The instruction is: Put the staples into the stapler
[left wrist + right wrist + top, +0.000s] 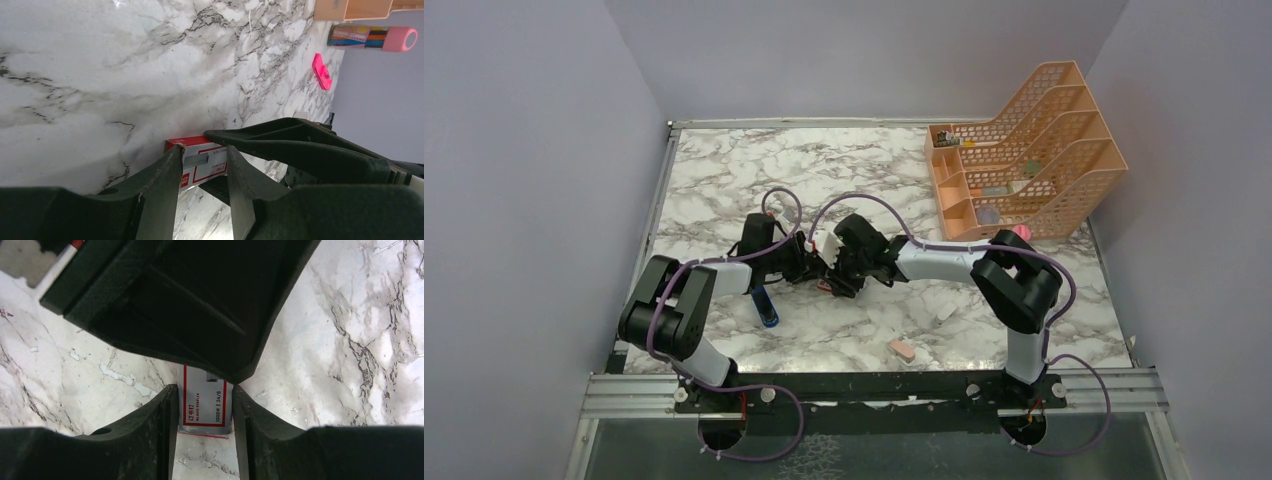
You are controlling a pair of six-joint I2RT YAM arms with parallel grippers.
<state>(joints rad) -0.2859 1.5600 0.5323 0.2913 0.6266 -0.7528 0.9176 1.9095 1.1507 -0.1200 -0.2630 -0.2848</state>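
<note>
staples box (205,407) long axis runs gripper to gripper: right gripper (204,390) clamps one end, left gripper (202,152) the opposite end. stapler (766,310) lies left of the box, nearer left arm

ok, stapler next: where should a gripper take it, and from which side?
Mid-body, fingers across its narrow width, coming straight down. The stapler lies on the table, long and slim, so its two long sides look like the only span jaws can close on. Its far end sits close under the left arm, so aim nearer the near half.
</note>
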